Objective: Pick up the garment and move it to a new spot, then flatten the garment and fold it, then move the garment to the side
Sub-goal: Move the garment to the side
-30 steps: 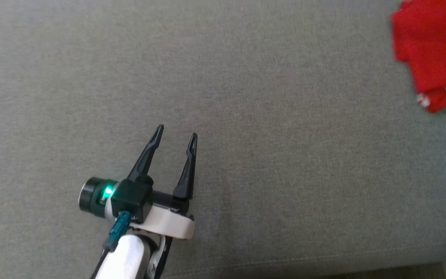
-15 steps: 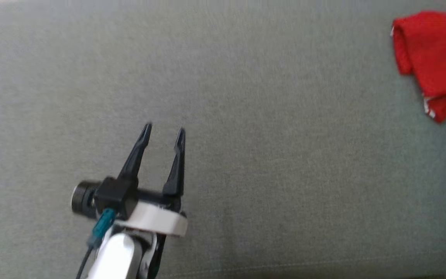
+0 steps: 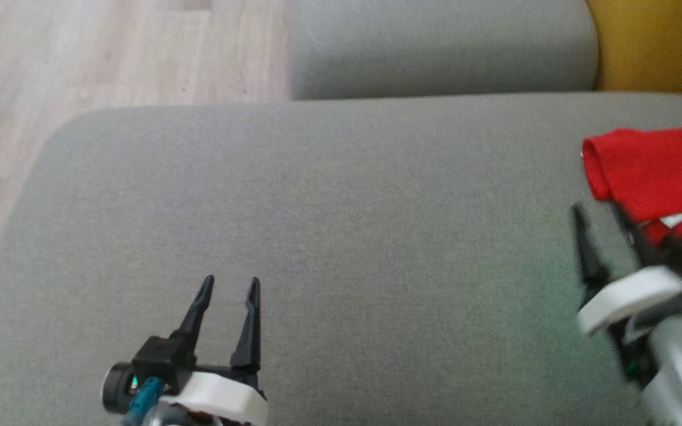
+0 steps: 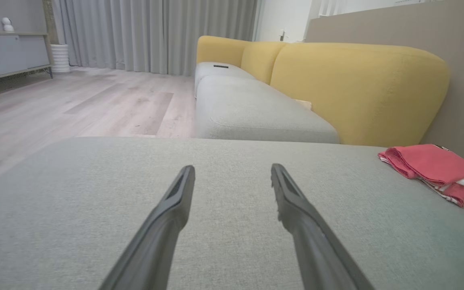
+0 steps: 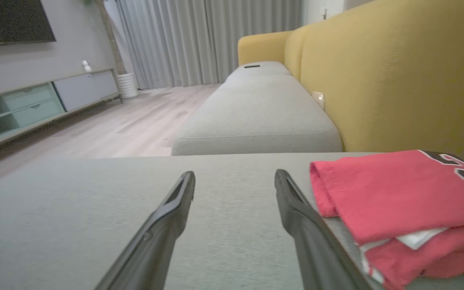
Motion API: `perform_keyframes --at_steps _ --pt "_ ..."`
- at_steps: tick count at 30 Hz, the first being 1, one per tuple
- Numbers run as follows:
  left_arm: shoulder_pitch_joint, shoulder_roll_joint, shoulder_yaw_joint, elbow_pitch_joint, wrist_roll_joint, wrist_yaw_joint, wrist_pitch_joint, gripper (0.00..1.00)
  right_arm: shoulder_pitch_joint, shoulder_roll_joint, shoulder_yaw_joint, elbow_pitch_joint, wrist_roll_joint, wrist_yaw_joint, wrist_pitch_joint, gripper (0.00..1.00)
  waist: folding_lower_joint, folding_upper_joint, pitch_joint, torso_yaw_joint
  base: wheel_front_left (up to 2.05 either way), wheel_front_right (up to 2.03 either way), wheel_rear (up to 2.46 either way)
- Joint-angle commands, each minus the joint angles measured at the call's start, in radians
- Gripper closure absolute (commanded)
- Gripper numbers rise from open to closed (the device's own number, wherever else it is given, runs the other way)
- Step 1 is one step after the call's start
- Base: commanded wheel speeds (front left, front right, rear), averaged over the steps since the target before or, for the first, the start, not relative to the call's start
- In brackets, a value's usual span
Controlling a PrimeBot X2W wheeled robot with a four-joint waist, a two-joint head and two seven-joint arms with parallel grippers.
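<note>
Head view: folded red garment (image 3: 655, 171) lies at the grey cushion's (image 3: 341, 207) right edge, toward its far corner; right gripper (image 3: 598, 212) just beside it, jaws wide and empty; left gripper (image 3: 231, 279) near the front edge, equally wide

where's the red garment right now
In the head view the folded red garment lies at the far right of the grey cushion, near the yellow backrest, with the open right gripper beside its near left edge.
</note>
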Motion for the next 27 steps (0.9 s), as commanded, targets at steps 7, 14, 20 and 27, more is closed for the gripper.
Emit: perform_keyframes --at_steps 7,14,20,27 --pt "0.010 -0.005 0.065 -0.041 0.015 0.021 -0.012 0.00 0.172 0.097 -0.044 -0.246 -0.086 0.003 -0.035 0.00 0.0004 0.0000 -0.049 0.025 0.00 0.00 0.00" --pt "0.069 -0.005 0.073 -0.076 0.038 0.011 -0.012 0.00 0.380 0.196 -0.117 -0.421 -0.174 0.003 -0.036 0.00 0.0004 0.0000 -0.071 0.033 0.00 0.00 0.00" --pt "0.095 -0.005 0.074 -0.078 0.039 0.020 -0.012 0.00 0.448 0.224 -0.143 -0.461 -0.221 0.003 -0.036 0.00 0.0004 0.0000 -0.082 0.033 0.00 0.00 0.00" --pt "0.094 -0.005 0.083 -0.072 0.037 0.024 -0.012 0.00 0.456 0.234 -0.142 -0.463 -0.237 0.003 -0.036 0.00 0.0004 0.0000 -0.088 0.028 0.00 0.00 0.00"
